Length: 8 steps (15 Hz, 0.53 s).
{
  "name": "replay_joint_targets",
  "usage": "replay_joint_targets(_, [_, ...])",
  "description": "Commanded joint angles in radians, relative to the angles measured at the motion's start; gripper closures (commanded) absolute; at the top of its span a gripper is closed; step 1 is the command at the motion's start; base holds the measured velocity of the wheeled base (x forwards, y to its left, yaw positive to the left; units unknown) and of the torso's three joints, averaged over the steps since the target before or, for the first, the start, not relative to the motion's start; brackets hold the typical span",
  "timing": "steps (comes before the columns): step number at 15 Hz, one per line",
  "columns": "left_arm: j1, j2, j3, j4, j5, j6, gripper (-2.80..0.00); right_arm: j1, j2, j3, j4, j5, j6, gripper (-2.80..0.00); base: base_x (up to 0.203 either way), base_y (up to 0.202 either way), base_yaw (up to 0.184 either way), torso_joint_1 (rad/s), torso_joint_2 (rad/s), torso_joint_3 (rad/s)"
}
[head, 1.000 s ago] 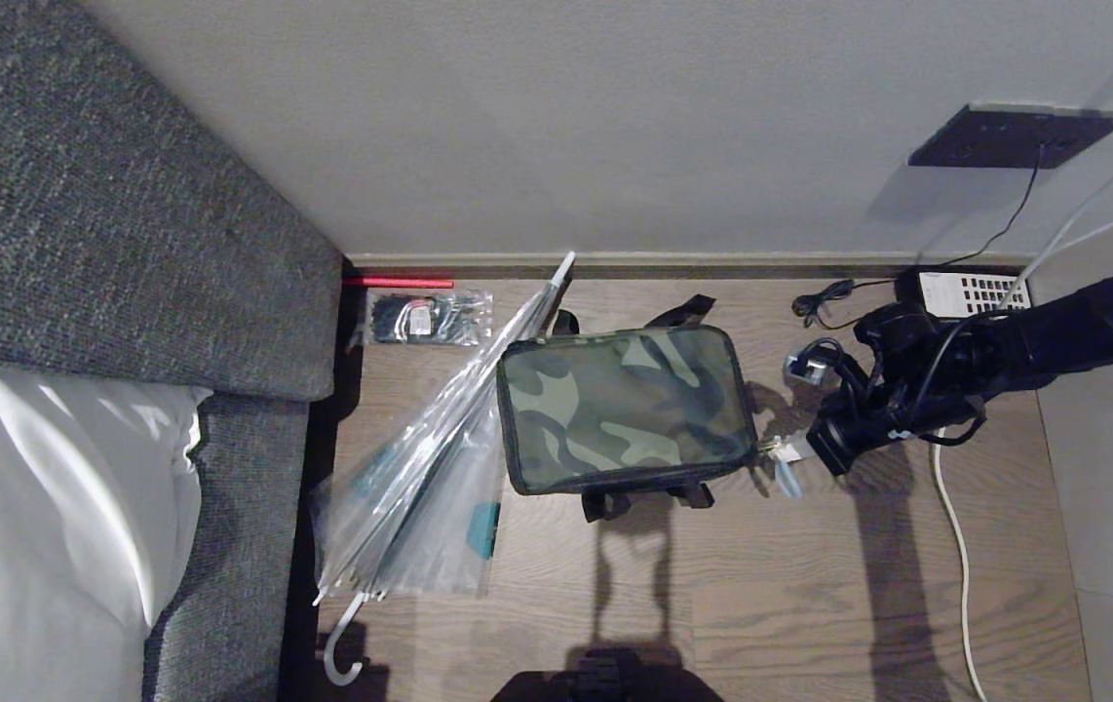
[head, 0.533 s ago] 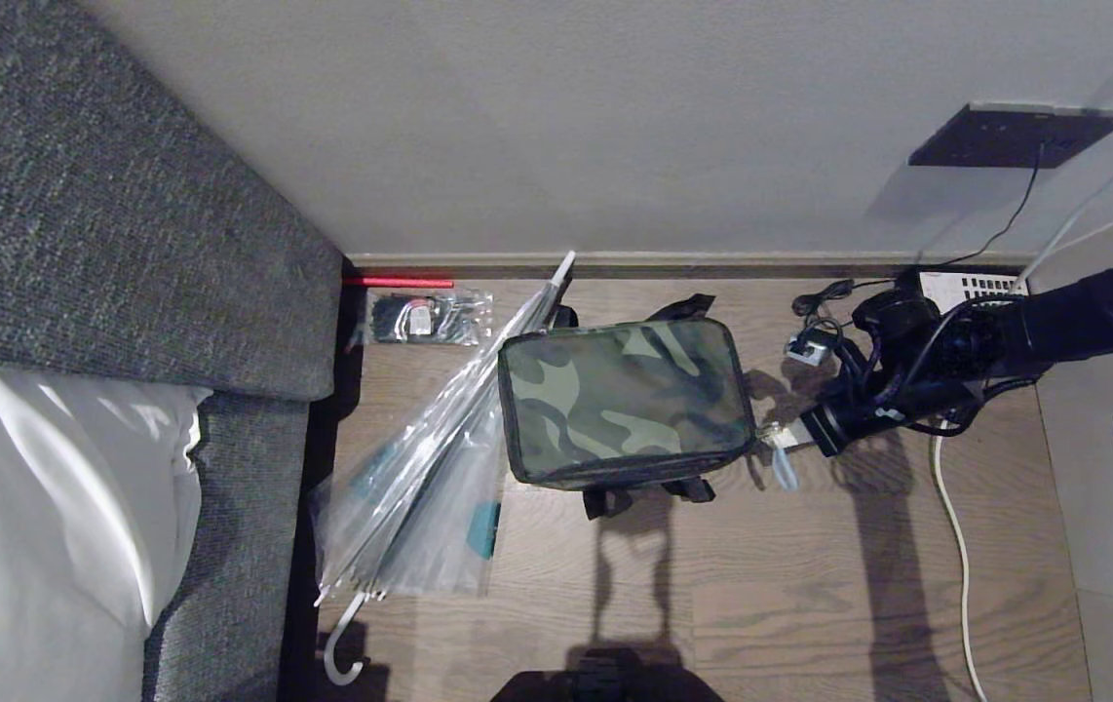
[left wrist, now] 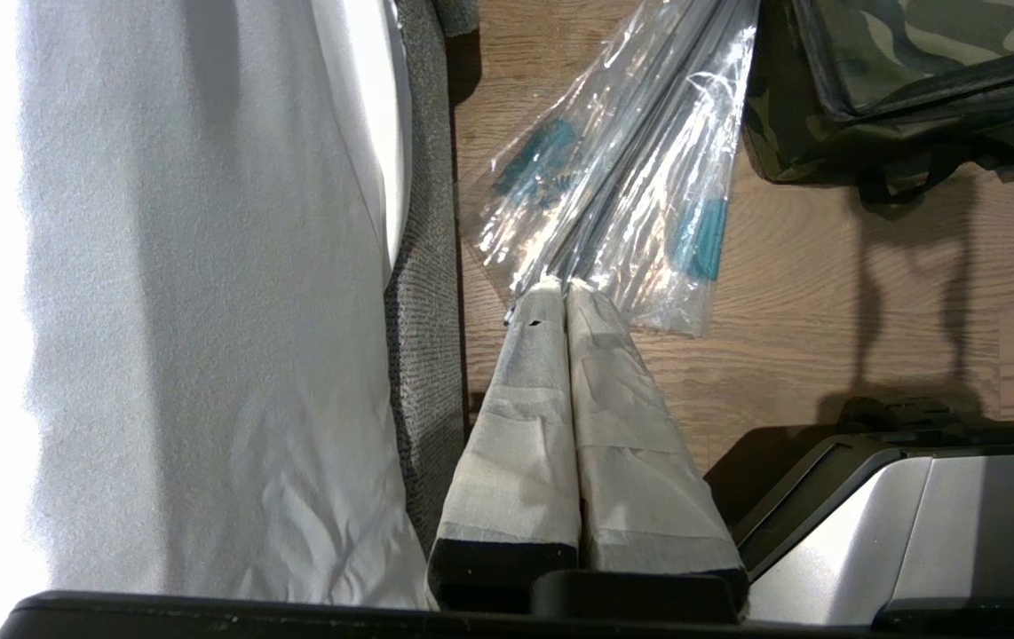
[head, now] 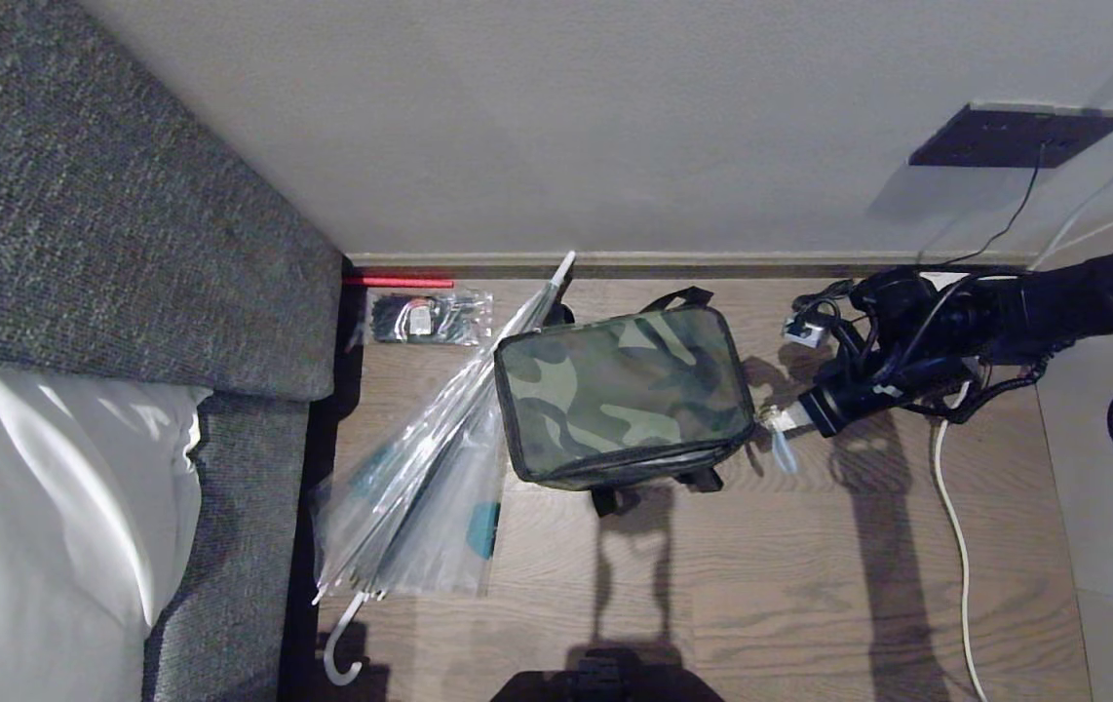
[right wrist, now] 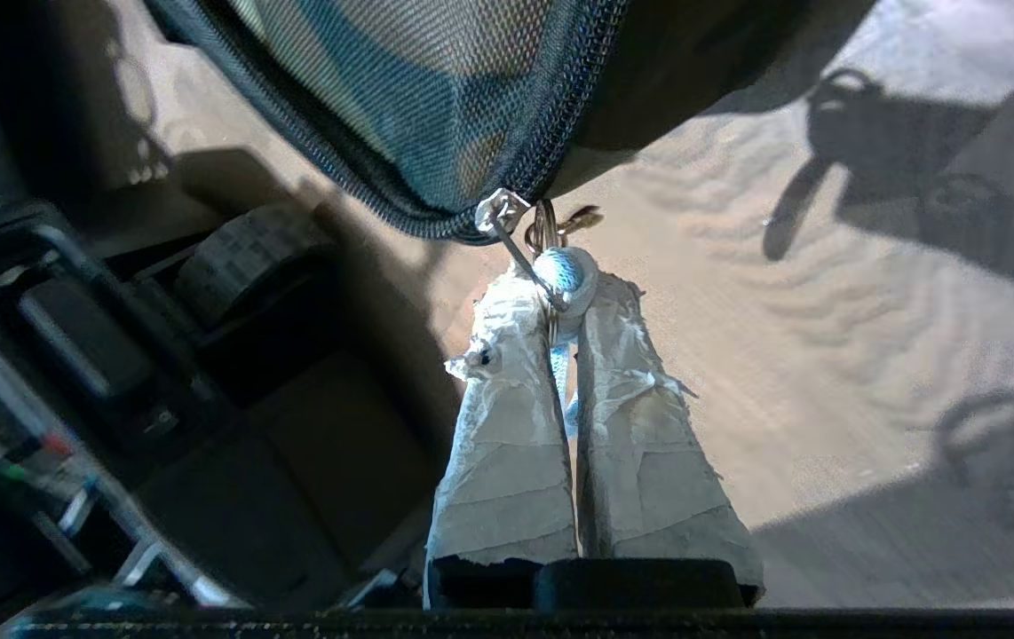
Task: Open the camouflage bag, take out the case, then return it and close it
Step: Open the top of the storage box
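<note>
Left pincer parked near the robot, taped fingers pressed together, holding nothing, hanging over the floor beside the sofa edge and the near end of the umbrella.

Umbrella is in clear plastic wrap, lying diagonally on the floor, white hook handle nearest, tip toward the wall. Its far half lies against the bag's left side.

Bag sits mid-floor, camo top panel up, black sides, straps showing at near and far edges. Near side looks tilted up, black side wall visible along the near edge. Lid looks down; can't tell how far the zip is run.

Right pincer at the bag's right near corner, roughly level, arm coming in from the right. Fingers clenched on the zip pull: wrist view shows the metal slider at the corner of the zip track, with a ring and a pale blue tab pinched between the taped fingers. Blue tab end hangs below the pincer.

Beyond: small bag of black parts and a red stick by the skirting, left of the bag. Cables on the floor right, black wall plate above them.
</note>
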Motion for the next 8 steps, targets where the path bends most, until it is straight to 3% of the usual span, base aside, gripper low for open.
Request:
replay_joint_targets(1, [0.000,0.001,0.000,0.001,0.000,0.001,0.00,0.005,-0.004,0.007,0.008,0.004,-0.003,0.00,0.000,0.000,0.000,0.000,0.00,0.000])
replay_joint_targets(6, [0.000,0.001,0.000,0.001,0.001,0.001,0.00,0.037,-0.053,0.200,-0.055,0.007,0.009,0.00,0.000,0.000,0.000,0.000,0.00,0.000])
replay_joint_targets(8, [0.000,0.001,0.000,0.001,0.000,0.001,0.00,0.073,-0.070,0.246,-0.118,0.007,0.083,0.00,0.000,0.000,0.000,0.000,0.00,0.000])
